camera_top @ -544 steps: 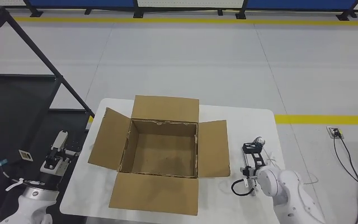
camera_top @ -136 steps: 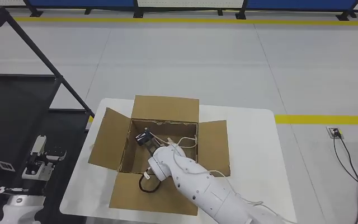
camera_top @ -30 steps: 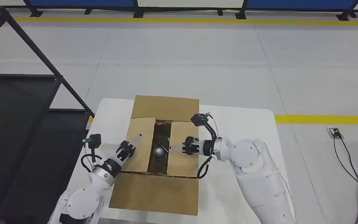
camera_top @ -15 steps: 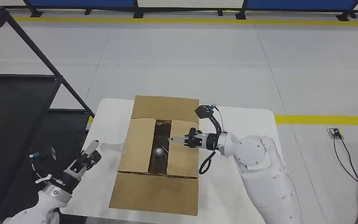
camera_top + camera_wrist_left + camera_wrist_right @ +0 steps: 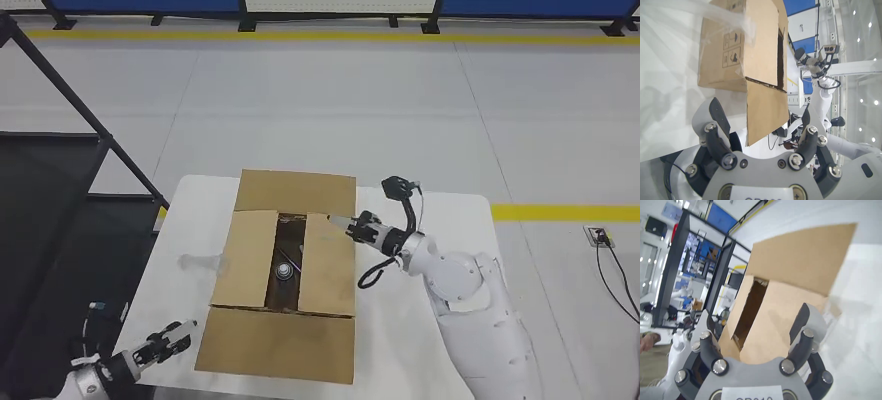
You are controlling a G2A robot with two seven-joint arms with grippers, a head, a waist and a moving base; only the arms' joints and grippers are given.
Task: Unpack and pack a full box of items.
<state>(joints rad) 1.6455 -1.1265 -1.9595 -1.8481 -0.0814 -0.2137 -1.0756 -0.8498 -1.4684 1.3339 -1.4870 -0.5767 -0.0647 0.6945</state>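
White table (image 5: 440,300). Brown cardboard box (image 5: 245,262), table centre; two side flaps folded in, narrow gap running near to far; black handling pictograms (image 5: 731,51) on one wall, wording illegible. Right gripper (image 5: 345,221), fingers spread, above right flap's far corner. Left gripper (image 5: 182,337), fingers spread, over table's near-left corner. Small round grey item (image 5: 284,271) inside gap.

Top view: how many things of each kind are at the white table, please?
Brown cardboard box: 1
Small round silvery object inside the box: 1
Thin rod inside the box: 1
Robot tools: 2, the left tool and the right tool
Total: 5
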